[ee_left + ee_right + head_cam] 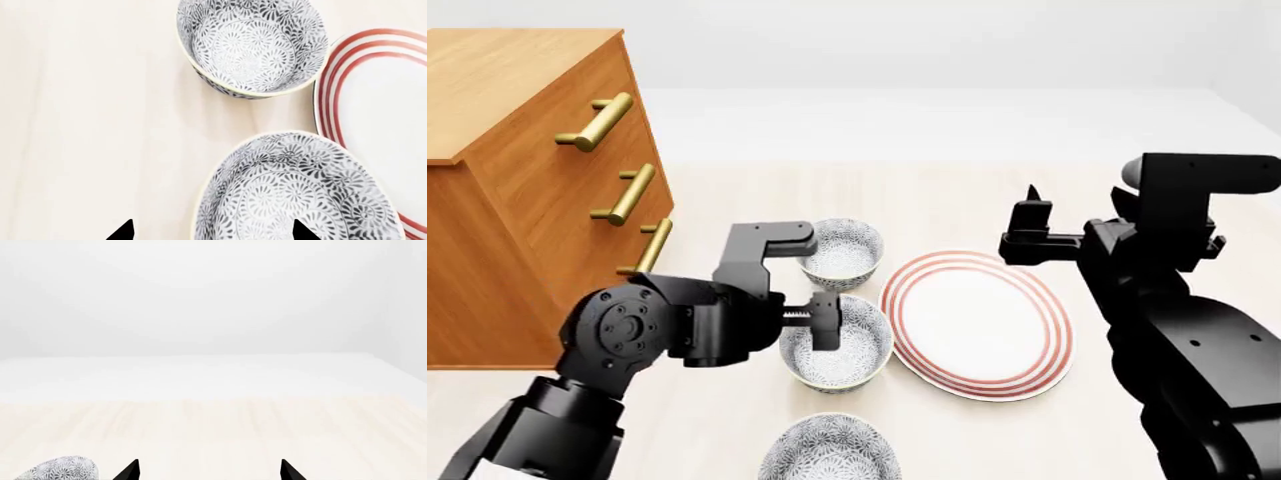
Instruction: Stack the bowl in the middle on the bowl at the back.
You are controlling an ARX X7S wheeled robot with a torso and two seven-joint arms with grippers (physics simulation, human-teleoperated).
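Head view, layout: three patterned bowls in a line beside the red-ringed plate (977, 325) on the worktop (961, 200).
Middle bowl (837, 352): upright, mouth up, round, no long axis.
Back bowl (841, 250): upright, just behind, apart.
Left pincer (822, 322): spread wide astride the middle bowl's near rim, apparently lined up to grip; nothing held.
Right pincer (1034, 222): raised clear, spread, empty.

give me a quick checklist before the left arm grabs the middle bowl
1. Left end effector open: ok, tips spread in the wrist view.
2. Straddling the rim of the middle bowl: ok, one tip inside, one outside.
3. Back bowl upright and empty: ok.
4. Red-ringed plate clear of the lift path: cannot tell, it sits close beside both bowls.
5. Right end effector out of the way: ok, raised above the plate's far side.
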